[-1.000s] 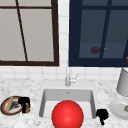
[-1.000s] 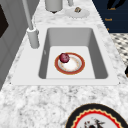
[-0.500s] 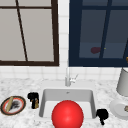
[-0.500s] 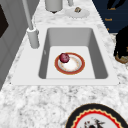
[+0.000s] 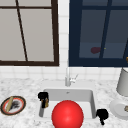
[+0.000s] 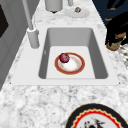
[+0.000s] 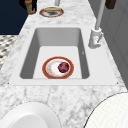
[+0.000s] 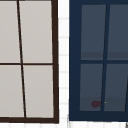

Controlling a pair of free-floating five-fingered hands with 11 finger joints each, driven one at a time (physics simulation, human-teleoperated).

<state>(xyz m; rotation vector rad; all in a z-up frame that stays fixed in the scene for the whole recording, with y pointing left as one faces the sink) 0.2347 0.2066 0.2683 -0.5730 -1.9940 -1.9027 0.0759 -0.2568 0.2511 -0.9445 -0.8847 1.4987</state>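
Left hand (image 5: 43, 98) hovers over the left rim of the sink (image 5: 87, 96), fingers curled and pointing down, clenched on a tan-brown object; nearest to it on the bench (image 5: 27, 86) lies a red-rimmed plate (image 5: 13, 105) bearing a pale stick and dark scraps. Right hand (image 5: 102, 115) hangs at the sink's front right corner, fingers curled, grasping nothing. Inside the basin a second red-rimmed plate (image 6: 70, 63) carries a dark red fruit (image 6: 64, 57).

Red-rimmed plate with a dark-red fruit
The plate (image 6: 76, 65) lies flat on the sink (image 6: 98, 53) floor, below and right of the left hand (image 5: 43, 98); the round fruit (image 6: 64, 57) sits near its rim.
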